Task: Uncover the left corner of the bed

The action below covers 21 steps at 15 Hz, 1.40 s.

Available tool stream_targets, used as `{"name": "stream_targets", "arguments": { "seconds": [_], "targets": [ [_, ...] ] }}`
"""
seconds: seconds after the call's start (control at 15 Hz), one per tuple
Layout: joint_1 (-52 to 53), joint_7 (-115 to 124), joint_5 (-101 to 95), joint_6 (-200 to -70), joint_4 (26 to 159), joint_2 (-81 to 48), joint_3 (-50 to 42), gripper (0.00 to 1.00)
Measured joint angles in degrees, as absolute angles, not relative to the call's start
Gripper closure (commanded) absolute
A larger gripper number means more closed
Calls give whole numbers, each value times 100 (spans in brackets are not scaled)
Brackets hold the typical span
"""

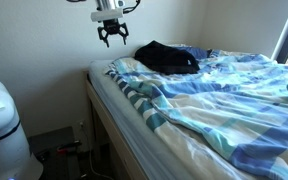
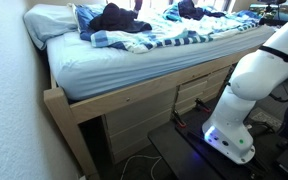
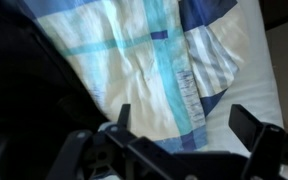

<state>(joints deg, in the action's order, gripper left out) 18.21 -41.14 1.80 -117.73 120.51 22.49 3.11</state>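
A blue, teal and white striped blanket (image 1: 199, 95) lies rumpled over the bed in both exterior views (image 2: 174, 35). Its edge is folded back near the bed's corner (image 1: 109, 72), where the pale sheet (image 1: 189, 145) shows. My gripper (image 1: 111, 38) hangs open and empty in the air above that corner, apart from the bedding. In the wrist view the open jaws (image 3: 184, 125) look down on the blanket (image 3: 144, 60), its striped hem and the white sheet (image 3: 249, 60).
A black garment (image 1: 167, 58) lies on the blanket near the corner; it shows dark in the wrist view (image 3: 24, 90). The bed has a wooden frame (image 2: 134, 100) with drawers. The robot base (image 2: 239, 110) stands beside the bed. A wall (image 1: 34, 40) is close by.
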Motion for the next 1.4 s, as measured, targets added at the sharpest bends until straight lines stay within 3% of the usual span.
{"name": "stream_targets", "arguments": {
  "seconds": [0.6,1.07,1.4],
  "targets": [
    [1825,-4124,329,-11882,12116,2049,406,0],
    [2038,-4094,796,-12965,12292,944,991,0],
    [1941,-2693,-633,-13208,12287,672,1329,0]
  ]
}}
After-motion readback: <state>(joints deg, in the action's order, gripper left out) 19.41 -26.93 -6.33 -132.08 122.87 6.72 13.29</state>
